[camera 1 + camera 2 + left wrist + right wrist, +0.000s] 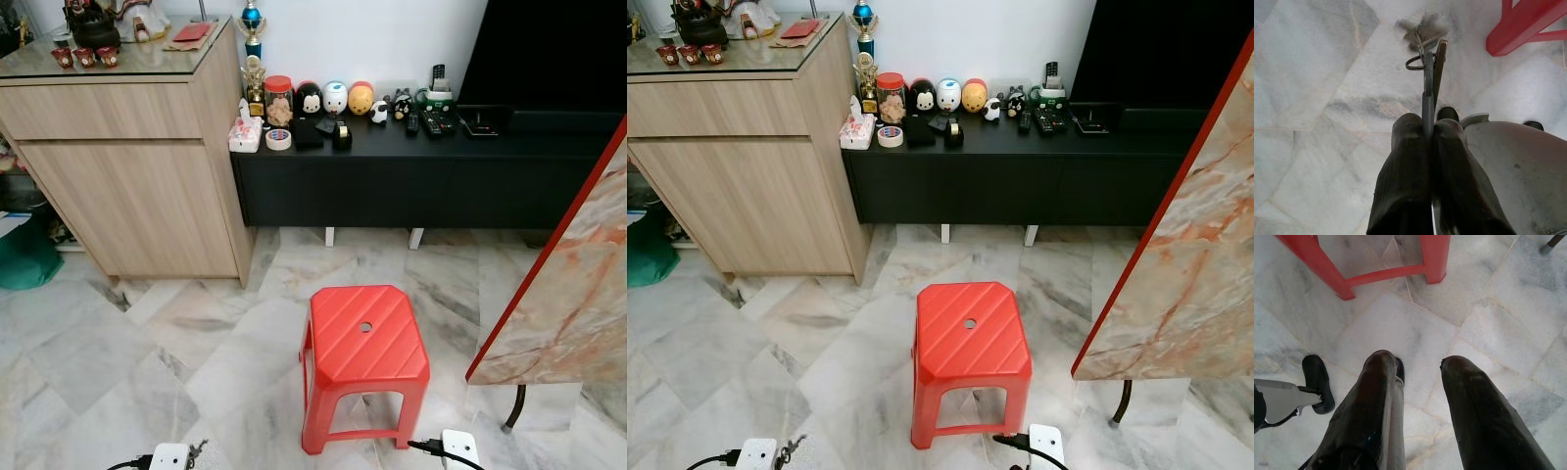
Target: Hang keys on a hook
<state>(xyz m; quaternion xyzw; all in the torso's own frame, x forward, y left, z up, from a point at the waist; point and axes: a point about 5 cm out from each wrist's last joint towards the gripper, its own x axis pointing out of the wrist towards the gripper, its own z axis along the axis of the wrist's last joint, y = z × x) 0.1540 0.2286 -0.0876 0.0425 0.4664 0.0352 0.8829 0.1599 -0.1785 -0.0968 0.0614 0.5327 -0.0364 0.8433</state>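
Marble floor [118, 362], L hand [1427, 128] clamped on keys [1426, 63], R hand [1418, 364] spread.

- One red plastic stool [364, 343] with a round hole in its seat.
- One light wooden cabinet [127, 166] with a glass top.
- One long black low sideboard [421, 176].
- One marble-patterned table [573, 294] with a red edge.
- Three small red cups [84, 57] on the cabinet.
- Three round cartoon-head toys [335, 98]: black, pale blue, orange.
- One roll of tape [278, 138].
- One bunch of metal keys [1426, 54].
- Two end effectors: left end effector [1429, 128], right end effector [1418, 364].
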